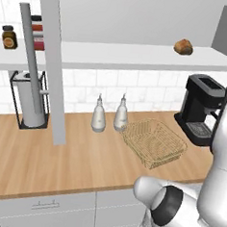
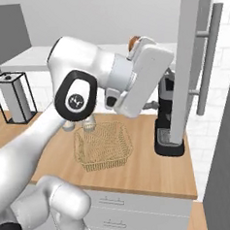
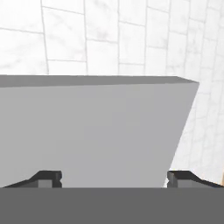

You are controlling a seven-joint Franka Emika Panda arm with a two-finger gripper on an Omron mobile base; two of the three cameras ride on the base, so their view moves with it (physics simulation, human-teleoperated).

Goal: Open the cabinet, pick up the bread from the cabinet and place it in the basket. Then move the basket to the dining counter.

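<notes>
The grey cabinet stands open. Its left door [image 1: 52, 62] and right door [image 2: 191, 63] are swung out edge-on, showing the pale shelf [image 1: 139, 57]. The bread [image 1: 183, 46], a small golden-brown loaf, lies on the right part of that shelf and peeks over my arm [image 2: 133, 39]. Below it on the wood worktop sits the tan open-weave basket [image 1: 154, 142] [image 2: 103, 146], with nothing in it. My gripper [image 3: 114, 179] is open, its fingertips [image 3: 48, 178] wide apart close before a flat grey door panel [image 3: 96, 127]. My white wrist [image 2: 148, 71] is raised at shelf height beside the right door.
A black coffee machine [image 1: 202, 108] [image 2: 167, 128] stands right of the basket. Two pale bottles [image 1: 99, 115] [image 1: 121, 115] stand left of it. A paper towel holder [image 1: 29, 99] is at the left, with a jar [image 1: 9, 37] on the shelf above. Grey drawers [image 1: 45, 206] run under the worktop.
</notes>
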